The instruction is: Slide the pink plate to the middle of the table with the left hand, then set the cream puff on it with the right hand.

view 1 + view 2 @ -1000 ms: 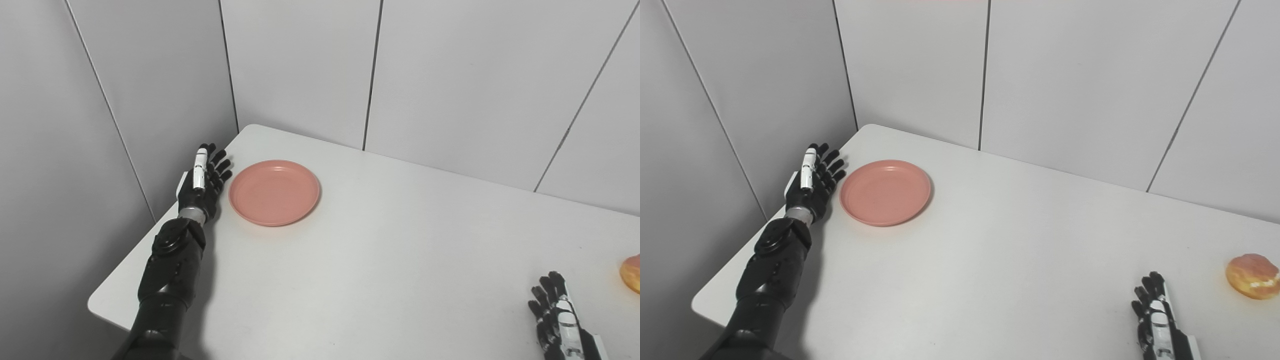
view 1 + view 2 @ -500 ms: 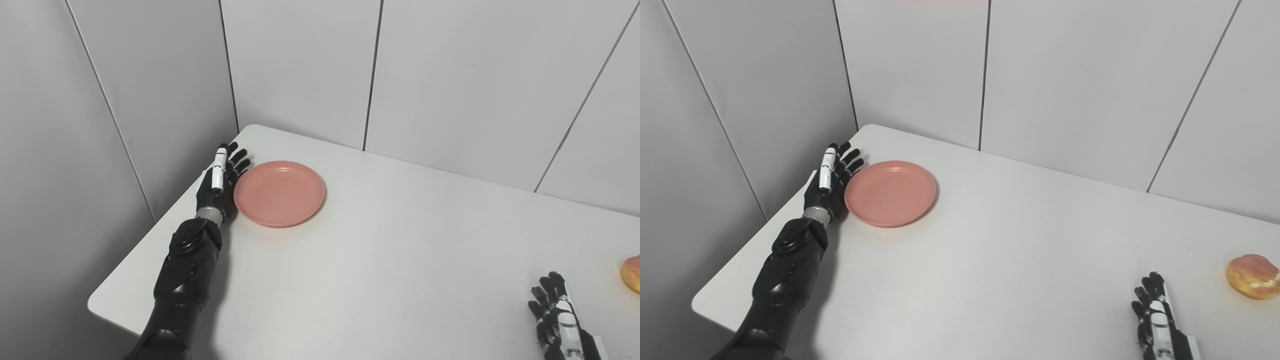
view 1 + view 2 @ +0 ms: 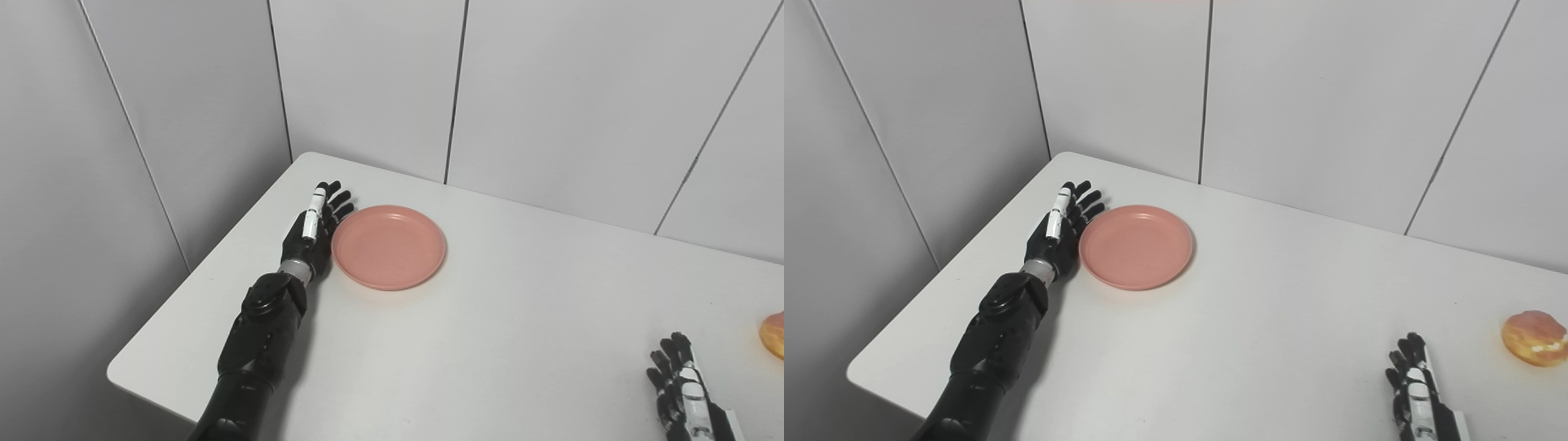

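A humanoid robot's left hand (image 3: pixel 1058 236) lies flat and edge-on against the left rim of a pink plate (image 3: pixel 1136 246) on a white table (image 3: pixel 1225 343), its fingers (image 3: pixel 1085 199) extended and slightly spread, reaching along the plate's far-left curve. The palm side faces the plate and appears to touch its rim; the hand grips nothing. The black forearm runs back from the wrist toward the near-left corner of the table.

The plate sits upright and bare in the far-left part of the tabletop, left of the table's middle and clear of the table's edge.

At the near-right edge of the scene, the right hand (image 3: pixel 1416 392) rests low over the table with its fingers stretched out and apart, holding nothing. The cream puff (image 3: pixel 1534 338), golden with a pale band of filling, lies on the table to the right of that hand and a little farther back, near it but not touching, and well apart from the plate. Grey wall panels (image 3: pixel 1304 104) stand behind the table on the far and left sides.
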